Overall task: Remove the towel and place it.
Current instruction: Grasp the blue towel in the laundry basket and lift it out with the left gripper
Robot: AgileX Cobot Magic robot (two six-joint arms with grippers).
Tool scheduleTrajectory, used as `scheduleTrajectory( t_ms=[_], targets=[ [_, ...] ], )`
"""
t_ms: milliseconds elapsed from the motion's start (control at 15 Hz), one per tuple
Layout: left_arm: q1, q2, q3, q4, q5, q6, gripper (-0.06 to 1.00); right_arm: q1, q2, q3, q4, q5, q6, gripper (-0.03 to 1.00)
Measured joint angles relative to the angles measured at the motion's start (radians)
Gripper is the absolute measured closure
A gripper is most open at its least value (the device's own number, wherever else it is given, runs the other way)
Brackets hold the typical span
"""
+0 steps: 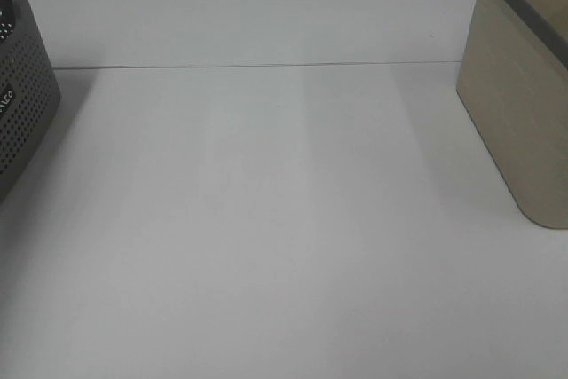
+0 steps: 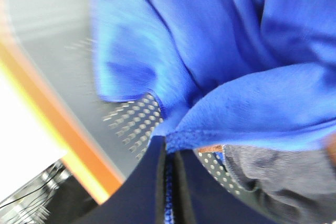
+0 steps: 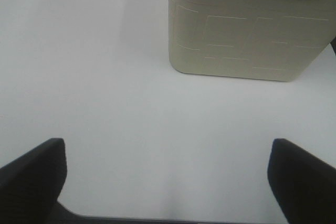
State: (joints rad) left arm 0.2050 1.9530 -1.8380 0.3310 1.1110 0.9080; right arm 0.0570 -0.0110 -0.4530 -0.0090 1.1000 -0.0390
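Grey perforated basket [image 1: 27, 104] at the left edge of the bench [image 1: 266, 219]: white label lettering [image 1: 4, 99] is cropped and not legible. Left fingers [image 2: 139, 192] are clamped on a fold of the towel [image 2: 220, 51], the rest bunched beyond their tips against the perforated wall. Right fingers [image 3: 31, 174] are spread wide above the bench, facing the beige basket [image 1: 524, 104].

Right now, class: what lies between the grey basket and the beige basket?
Only bare white table separates the grey basket and the beige basket, as the exterior high view shows.
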Motion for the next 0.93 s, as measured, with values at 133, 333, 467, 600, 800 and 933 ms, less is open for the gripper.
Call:
scheduleTrajectory(
  t_ms=[133,333,467,600,800,933],
  targets=[
    [-0.005,-0.064,-0.088,-0.077,0.082,-0.008,0.94,0.000,0.000,0.000,0.000,0.000,0.000,-0.01],
    [-0.023,-0.166,-0.126,-0.147,0.098,-0.010,0.94,0.000,0.000,0.000,0.000,0.000,0.000,-0.01],
    [-0.076,-0.242,-0.127,-0.149,0.100,-0.010,0.94,0.000,0.000,0.000,0.000,0.000,0.000,-0.01],
    [-0.114,-0.297,-0.127,-0.151,0.101,-0.015,0.94,0.000,0.000,0.000,0.000,0.000,0.000,-0.01],
    [-0.160,-0.352,-0.127,-0.150,0.093,-0.031,0.94,0.000,0.000,0.000,0.000,0.000,0.000,-0.01],
    [-0.207,-0.377,-0.128,-0.147,0.050,-0.033,0.94,0.000,0.000,0.000,0.000,0.000,0.000,-0.01]
  ],
)
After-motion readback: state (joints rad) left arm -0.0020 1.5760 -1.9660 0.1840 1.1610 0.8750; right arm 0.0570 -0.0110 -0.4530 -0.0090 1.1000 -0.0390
